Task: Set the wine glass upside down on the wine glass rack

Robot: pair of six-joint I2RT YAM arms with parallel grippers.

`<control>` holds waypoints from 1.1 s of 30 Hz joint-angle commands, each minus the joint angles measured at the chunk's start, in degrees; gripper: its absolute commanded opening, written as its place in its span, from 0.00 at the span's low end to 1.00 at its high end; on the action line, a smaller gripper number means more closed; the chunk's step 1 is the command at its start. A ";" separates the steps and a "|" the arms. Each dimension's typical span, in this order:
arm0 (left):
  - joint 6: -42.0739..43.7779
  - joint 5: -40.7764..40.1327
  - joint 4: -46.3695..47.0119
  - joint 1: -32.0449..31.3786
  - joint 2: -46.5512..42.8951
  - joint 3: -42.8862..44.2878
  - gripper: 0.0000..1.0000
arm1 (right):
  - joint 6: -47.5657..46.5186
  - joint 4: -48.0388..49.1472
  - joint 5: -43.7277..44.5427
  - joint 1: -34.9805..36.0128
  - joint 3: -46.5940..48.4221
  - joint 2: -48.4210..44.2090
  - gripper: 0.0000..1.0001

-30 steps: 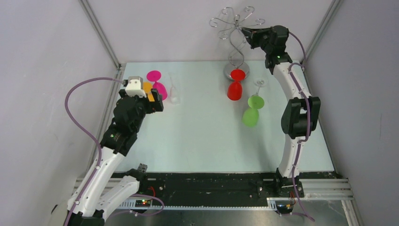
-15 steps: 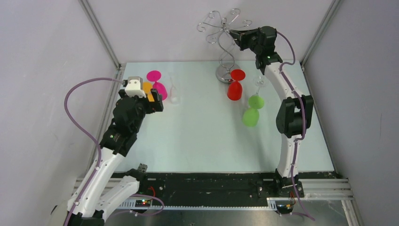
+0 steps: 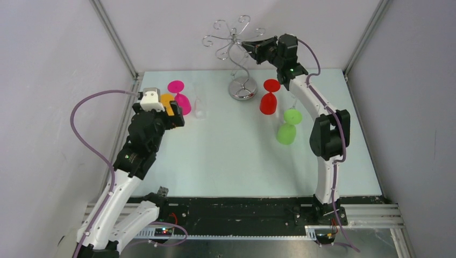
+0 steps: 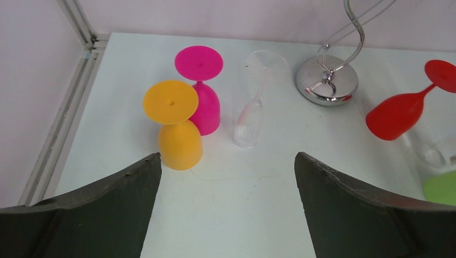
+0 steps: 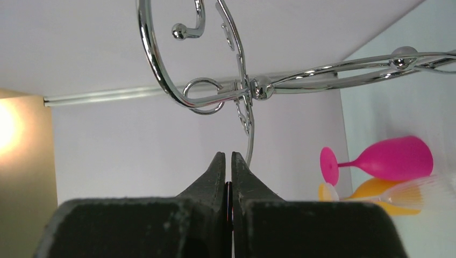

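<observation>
The chrome wine glass rack (image 3: 241, 88) stands at the back of the table, its curled arms (image 3: 228, 38) high above its round base. My right gripper (image 3: 249, 46) is shut on a thin wire of the rack near the top; the wrist view shows the wire (image 5: 250, 131) running down between its closed fingers (image 5: 228, 157). Wine glasses stand upside down: orange (image 3: 168, 102), pink (image 3: 180, 98), red (image 3: 268, 101) and green (image 3: 287, 129). My left gripper (image 3: 176, 116) is open and empty, just short of the orange glass (image 4: 180, 141).
A clear glass (image 4: 249, 122) stands upside down right of the pink glass (image 4: 203, 105). Another clear glass (image 3: 295, 98) stands behind the green one. The rack base (image 4: 327, 84) is left of the red glass (image 4: 397, 115). Frame posts and walls close the left, back and right.
The right gripper has dragged the rack leftward along the back of the table, from behind the red glass to its left. The left arm has hardly moved.
</observation>
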 commanded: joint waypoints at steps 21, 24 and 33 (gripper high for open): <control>-0.76 -12.08 0.50 0.01 -2.78 -0.45 0.98 | -2.70 21.91 3.17 9.32 -19.57 -30.19 0.00; -0.85 -12.71 0.56 0.26 -3.01 -0.54 0.98 | -4.96 20.54 5.55 10.39 -23.50 -34.22 0.00; -0.95 -12.46 0.55 0.73 -3.07 -0.54 0.98 | -6.59 19.41 7.41 13.47 -34.51 -45.58 0.00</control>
